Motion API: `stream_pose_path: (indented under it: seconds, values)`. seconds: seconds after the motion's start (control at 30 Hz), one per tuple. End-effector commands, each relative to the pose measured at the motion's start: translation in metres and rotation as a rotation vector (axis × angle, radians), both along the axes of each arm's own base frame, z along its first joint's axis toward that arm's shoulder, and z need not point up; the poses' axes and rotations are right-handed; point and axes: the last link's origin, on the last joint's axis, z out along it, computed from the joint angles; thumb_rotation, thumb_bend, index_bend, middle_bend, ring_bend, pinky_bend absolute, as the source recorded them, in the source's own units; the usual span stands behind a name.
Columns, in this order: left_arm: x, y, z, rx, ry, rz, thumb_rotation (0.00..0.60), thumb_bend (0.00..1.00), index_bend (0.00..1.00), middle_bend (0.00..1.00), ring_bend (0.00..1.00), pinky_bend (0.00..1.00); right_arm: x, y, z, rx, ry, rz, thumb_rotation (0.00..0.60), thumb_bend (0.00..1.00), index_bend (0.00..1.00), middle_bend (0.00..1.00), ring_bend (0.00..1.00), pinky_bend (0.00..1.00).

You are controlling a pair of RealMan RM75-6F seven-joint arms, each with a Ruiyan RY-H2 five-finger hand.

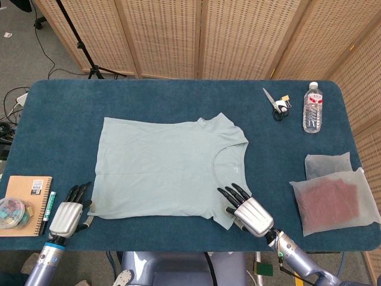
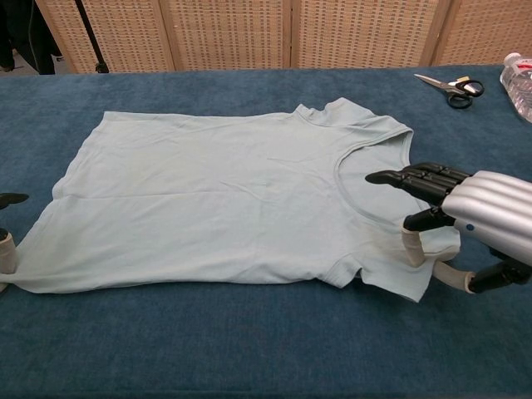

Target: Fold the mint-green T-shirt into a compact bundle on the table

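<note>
**Setting up the first fold from the near edge**

The mint-green T-shirt [image 1: 169, 167] lies flat mid-bench, not yet folded. My right robot hand [image 1: 249, 213] rests over its near sleeve, fingers spread, holding the sleeve's edge between finger and thumb. My left robot hand [image 1: 66, 215] sits at the shirt's near hem corner; I cannot tell whether it pinches cloth. Next I judge both must hold and lift away from me. Beyond the shirt the bench [image 1: 178, 95] is open; scissors [image 1: 277, 105] and bottle [image 1: 312, 107] stand well apart.
</note>
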Motion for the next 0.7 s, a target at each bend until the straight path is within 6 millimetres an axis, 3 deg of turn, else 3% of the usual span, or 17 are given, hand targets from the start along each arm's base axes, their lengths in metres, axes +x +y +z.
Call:
stream_pose_path:
  seconds: [0.03, 0.23, 0.7]
  values:
    - [0.000, 0.000, 0.000, -0.001, 0.001, -0.001, 0.600, 0.43, 0.65, 0.00, 0.00, 0.00, 0.000, 0.000, 0.000, 0.000, 0.001, 0.002, 0.600, 0.77, 0.65, 0.00, 0.00, 0.00]
    - [0.001, 0.001, 0.000, 0.000, -0.006, -0.007, 0.600, 0.52, 0.72, 0.00, 0.00, 0.00, 0.001, 0.001, -0.001, 0.005, 0.001, 0.007, 0.600, 0.78, 0.65, 0.00, 0.00, 0.00]
    - [0.009, -0.007, 0.015, -0.019, -0.026, -0.088, 0.600, 0.55, 0.74, 0.00, 0.00, 0.00, 0.008, 0.010, 0.004, 0.054, -0.035, 0.062, 0.600, 0.80, 0.66, 0.01, 0.00, 0.00]
